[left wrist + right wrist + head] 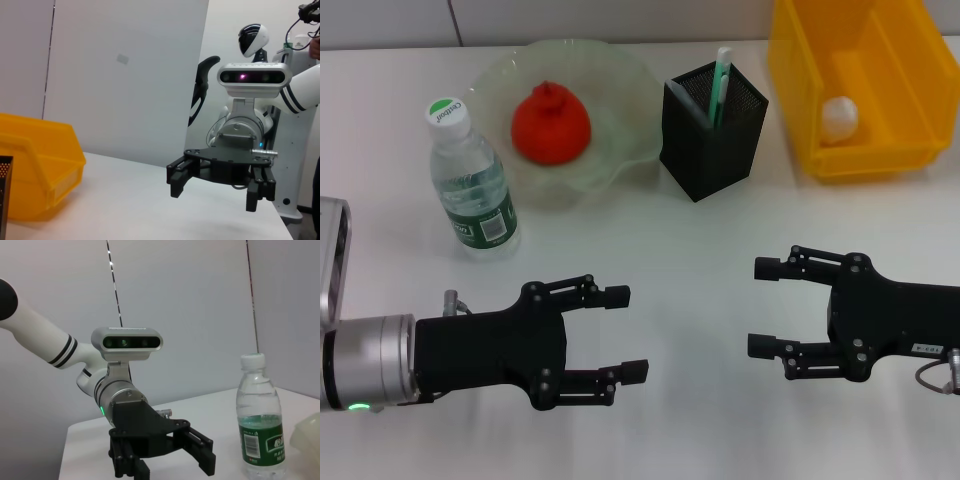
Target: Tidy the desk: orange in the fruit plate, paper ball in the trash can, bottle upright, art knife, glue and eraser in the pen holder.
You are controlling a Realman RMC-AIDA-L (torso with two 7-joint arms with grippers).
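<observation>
The orange (550, 123) lies in the pale-green fruit plate (620, 155) at the back. Left of the plate, the bottle (471, 180) stands upright; it also shows in the right wrist view (260, 420). The black mesh pen holder (712, 130) holds a green-and-white stick (722, 82) and a grey stick (692, 104); which is the art knife or the glue I cannot tell. The eraser is out of view. The paper ball (839, 118) rests inside the yellow trash can (880, 150). Near the front of the table, my left gripper (626, 333) and right gripper (762, 307) face each other, both open and holding nothing.
The left wrist view shows the right gripper (214, 194), the trash can (35, 170) and an edge of the pen holder (5, 195). In the right wrist view are the left gripper (167, 467) and the plate's rim (307, 435). A white table strip separates the grippers from the objects.
</observation>
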